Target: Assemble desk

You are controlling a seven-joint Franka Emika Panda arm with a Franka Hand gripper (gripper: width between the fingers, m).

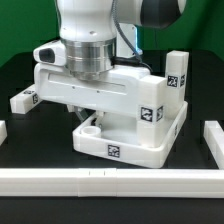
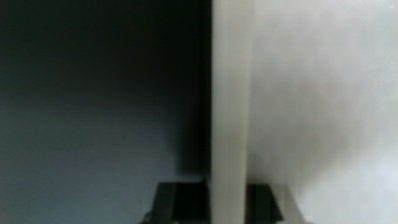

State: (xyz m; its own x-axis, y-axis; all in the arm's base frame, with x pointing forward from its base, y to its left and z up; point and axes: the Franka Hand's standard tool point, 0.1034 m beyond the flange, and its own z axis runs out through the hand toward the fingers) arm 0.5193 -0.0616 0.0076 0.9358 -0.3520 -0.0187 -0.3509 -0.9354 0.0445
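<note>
Leg (image 1: 25, 98) lies flat on the black table (image 1: 35, 140) at the exterior view's left, tags on its top and side, apart from the tabletop (image 1: 125, 145). Tabletop sits mid-frame, rim up, tags on its front wall. One round corner socket shows just under the arm. Gripper (image 1: 95, 118) reaches down into the tray at its left half. The tabletop's near wall blocks the fingertips in this view. Wrist view: gripper (image 2: 226, 200) is pressed together on a thin white upright wall, with a dark finger (image 2: 182, 200) on each side of it. That wall reads as the tabletop's rim (image 2: 226, 100); the white surface beyond it is blurred. Second leg (image 1: 177, 75) stands upright at the tabletop's far right corner, tags facing the camera. Can't tell if it's seated in a socket. Rail (image 1: 100, 180) runs along the front, near the tabletop but not touching it.
</note>
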